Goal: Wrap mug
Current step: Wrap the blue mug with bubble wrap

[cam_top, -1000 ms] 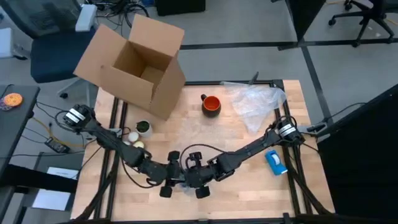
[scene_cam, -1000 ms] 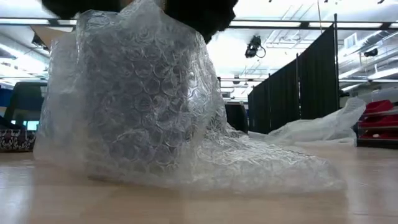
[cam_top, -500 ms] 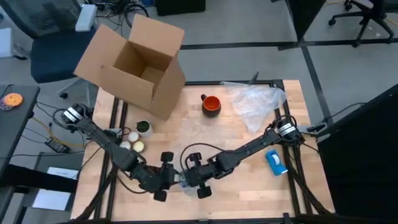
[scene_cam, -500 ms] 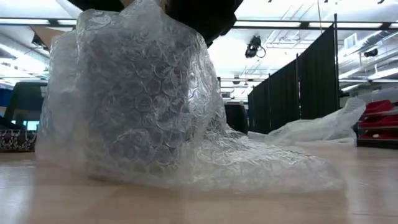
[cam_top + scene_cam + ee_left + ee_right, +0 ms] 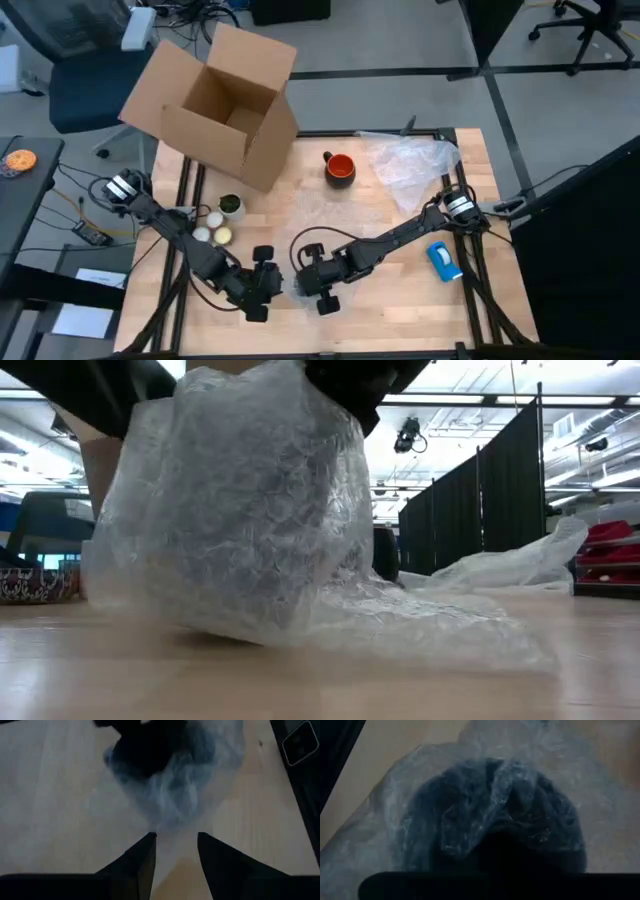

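Note:
The orange mug (image 5: 339, 168) stands bare on its base at the table's far middle, with no gripper near it. Near the front edge a bundle of bubble wrap (image 5: 250, 510) encloses something dark that I cannot identify. My right gripper (image 5: 312, 283) is on the bundle from above. The wrap fills its wrist view (image 5: 490, 805) and hides its fingers. My left gripper (image 5: 176, 842) stands open just left of the bundle (image 5: 170, 775), its fingertips short of the wrap's edge. A tail of the wrap (image 5: 440, 635) trails flat on the table. My right gripper comes down on the top of the bubble-wrap bundle (image 5: 300, 380) from above. The wrap itself covers the place of contact, so the kind of hold cannot be told. The bundle sits tilted, one side (image 5: 130, 610) raised off the table and its tail resting on the wood.
An open cardboard box (image 5: 215, 100) stands upright at the far left corner. A clear plastic bag (image 5: 410, 165) is at the far right and a blue object (image 5: 443, 260) at the right edge. Small round jars (image 5: 225, 207) stand left of centre.
My left gripper has drawn back from the bundle toward the table's left and near edge. The bundle has tipped: one side has risen off the table while its tail stays flat on the wood.

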Motion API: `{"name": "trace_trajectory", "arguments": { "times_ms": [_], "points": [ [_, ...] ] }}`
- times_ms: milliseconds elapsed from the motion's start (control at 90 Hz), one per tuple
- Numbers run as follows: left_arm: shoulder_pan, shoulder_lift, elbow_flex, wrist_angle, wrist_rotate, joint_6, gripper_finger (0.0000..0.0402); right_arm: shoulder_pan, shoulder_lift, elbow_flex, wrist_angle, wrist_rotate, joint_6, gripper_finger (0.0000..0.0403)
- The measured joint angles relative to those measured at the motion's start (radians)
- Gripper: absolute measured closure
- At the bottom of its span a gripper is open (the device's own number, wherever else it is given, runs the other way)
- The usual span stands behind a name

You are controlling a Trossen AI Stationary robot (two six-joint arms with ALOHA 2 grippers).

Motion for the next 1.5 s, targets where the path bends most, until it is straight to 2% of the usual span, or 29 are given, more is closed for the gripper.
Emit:
{"name": "trace_trajectory", "arguments": {
  "times_ms": [367,544,911,1167,1344,1411,1500],
  "points": [
    [0.025,0.012,-0.029,0.077,-0.016,0.052,0.0273,0.002,0.0,0.0,0.048,-0.058,-0.065,0.0403],
    [0.049,0.012,-0.093,0.147,0.021,0.051,0.0273,0.002,0.0,0.0,0.051,-0.064,-0.083,0.0403],
    [0.054,0.012,-0.098,0.221,0.037,0.123,0.0273,0.002,0.0,0.001,0.068,-0.095,-0.124,0.0403],
    [0.055,-0.018,-0.049,0.111,0.08,0.122,0.0273,0.0,0.0,0.001,0.071,-0.103,-0.127,0.0403],
    [0.034,-0.054,0.022,-0.109,0.109,0.025,0.0273,-0.001,0.0,0.001,0.07,-0.103,-0.126,0.0403],
    [0.011,-0.069,0.042,-0.183,0.095,-0.026,0.0273,-0.001,0.0,0.001,0.064,-0.103,-0.126,0.0403],
    [-0.023,-0.088,0.05,-0.204,0.019,-0.039,0.0273,-0.008,0.0,0.001,0.056,-0.1,-0.126,0.0403]
  ]
}}
